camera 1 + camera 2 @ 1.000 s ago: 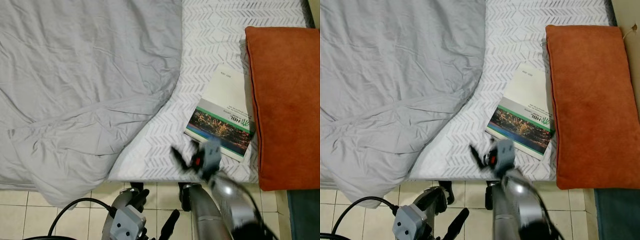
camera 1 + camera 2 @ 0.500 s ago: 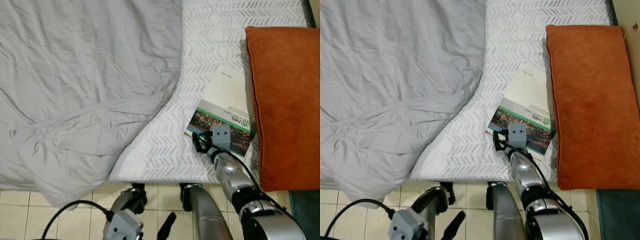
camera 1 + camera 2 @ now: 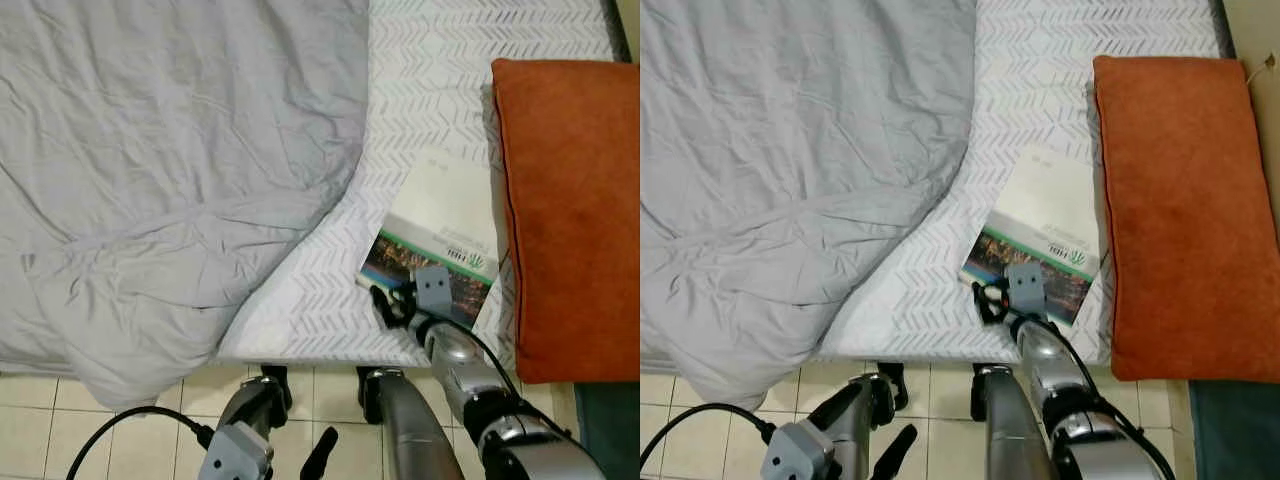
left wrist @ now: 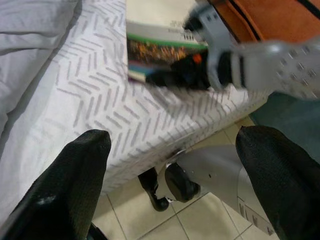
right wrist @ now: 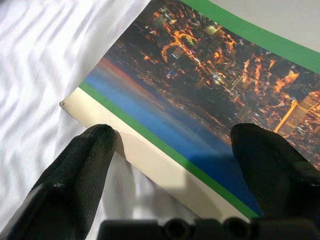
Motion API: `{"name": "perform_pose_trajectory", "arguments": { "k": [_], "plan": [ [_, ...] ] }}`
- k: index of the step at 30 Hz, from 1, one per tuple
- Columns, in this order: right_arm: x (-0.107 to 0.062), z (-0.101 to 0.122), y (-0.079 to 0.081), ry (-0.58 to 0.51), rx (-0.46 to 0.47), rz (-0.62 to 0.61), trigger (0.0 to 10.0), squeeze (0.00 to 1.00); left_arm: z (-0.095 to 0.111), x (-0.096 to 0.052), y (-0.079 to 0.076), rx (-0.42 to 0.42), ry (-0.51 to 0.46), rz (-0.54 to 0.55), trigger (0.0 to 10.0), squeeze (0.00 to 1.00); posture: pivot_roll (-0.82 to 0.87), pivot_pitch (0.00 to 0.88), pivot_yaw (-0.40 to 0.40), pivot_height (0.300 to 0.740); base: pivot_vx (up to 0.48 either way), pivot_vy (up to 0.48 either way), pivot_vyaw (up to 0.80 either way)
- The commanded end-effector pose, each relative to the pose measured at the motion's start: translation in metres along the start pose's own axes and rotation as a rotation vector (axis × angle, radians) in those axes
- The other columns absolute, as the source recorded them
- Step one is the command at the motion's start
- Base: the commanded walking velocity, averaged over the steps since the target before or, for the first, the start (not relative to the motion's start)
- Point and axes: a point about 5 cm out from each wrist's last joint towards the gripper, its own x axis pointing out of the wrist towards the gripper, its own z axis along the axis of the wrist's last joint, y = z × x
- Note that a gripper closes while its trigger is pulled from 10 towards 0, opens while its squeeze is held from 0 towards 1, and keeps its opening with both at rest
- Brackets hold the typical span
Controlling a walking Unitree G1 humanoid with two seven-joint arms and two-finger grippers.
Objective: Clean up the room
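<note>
Your right gripper (image 5: 170, 165) was spread wide at the near edge of the book (image 3: 1045, 235), which lay flat on the bed (image 3: 1040, 70). The thin cover could slip or bend.

Book's (image 3: 430, 252) near corner hidden behind the right tool (image 3: 392, 305), orange cushion (image 3: 570, 210) cut off at right edge, left wrist view blurred
</note>
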Motion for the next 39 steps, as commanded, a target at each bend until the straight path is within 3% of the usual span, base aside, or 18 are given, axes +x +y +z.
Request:
{"name": "perform_pose_trajectory", "arguments": {
  "k": [1,4,9,10,12,13,15,18,20,23,30,33,39],
  "plan": [
    [-0.027,-0.06,0.007,0.217,0.042,0.032,10.0,0.0,-0.01,-0.004,-0.008,-0.04,0.052,-0.016,10.0,0.0,0.08,0.705,0.044,0.74,0.0,0.0,0.0],
    [-0.037,-0.062,-0.008,0.198,0.023,0.013,10.0,0.0,-0.01,-0.001,-0.007,-0.043,0.049,-0.016,10.0,0.0,0.07,0.71,0.04,0.74,0.0,0.0,0.0],
    [-0.032,-0.033,-0.02,0.052,-0.023,-0.009,10.0,0.0,-0.011,0.003,-0.007,-0.041,0.046,-0.016,10.0,0.0,0.06,0.709,0.04,0.74,0.0,0.0,0.0],
    [-0.024,-0.008,-0.019,-0.058,-0.007,0.014,10.0,0.0,-0.012,0.003,-0.006,-0.039,0.046,-0.014,10.0,0.0,0.06,0.708,0.038,0.74,0.0,0.0,0.0],
    [-0.022,0.003,-0.019,-0.102,-0.005,0.023,10.0,0.0,-0.012,0.004,-0.006,-0.038,0.045,-0.013,10.0,0.0,0.06,0.708,0.038,0.74,0.0,0.0,0.0],
    [-0.018,0.024,-0.021,-0.164,-0.045,0.032,10.0,0.0,-0.012,0.004,-0.005,-0.036,0.045,-0.01,10.0,0.0,0.06,0.705,0.033,0.74,0.0,0.0,0.0],
    [-0.018,0.031,-0.024,-0.168,-0.103,0.044,10.0,0.0,-0.012,0.004,-0.005,-0.035,0.044,-0.006,10.0,0.0,0.06,0.7,0.03,0.74,0.0,0.0,0.0],
    [-0.022,0.027,-0.027,-0.126,-0.173,0.068,10.0,0.0,-0.012,0.005,-0.005,-0.036,0.041,0.001,10.0,0.0,0.05,0.699,0.024,0.74,0.0,0.0,0.0],
    [-0.028,0.012,-0.034,-0.052,-0.218,0.06,10.0,0.0,-0.012,0.005,-0.005,-0.037,0.041,0.004,10.0,0.0,0.05,0.699,0.02,0.74,0.0,0.0,0.0],
    [-0.04,-0.005,-0.042,0.01,-0.21,0.039,10.0,0.0,-0.013,0.005,-0.005,-0.039,0.043,0.01,10.0,0.0,0.05,0.699,0.014,0.74,0.0,0.0,0.0],
    [-0.037,-0.014,-0.027,0.028,-0.122,0.067,10.0,0.0,-0.013,0.006,-0.005,-0.041,0.042,0.015,10.0,0.0,0.05,0.71,0.016,0.74,0.0,0.0,0.0],
    [-0.038,-0.033,-0.02,0.13,-0.188,0.105,10.0,0.0,-0.014,0.007,-0.005,-0.031,0.046,0.005,10.0,0.0,0.06,0.709,0.026,0.74,0.0,0.0,0.0],
    [-0.046,-0.046,-0.029,0.202,-0.273,0.099,10.0,0.0,-0.014,0.007,-0.003,-0.025,0.048,0.008,10.0,0.0,0.06,0.707,0.03,0.74,0.0,0.0,0.0]
  ]
}}
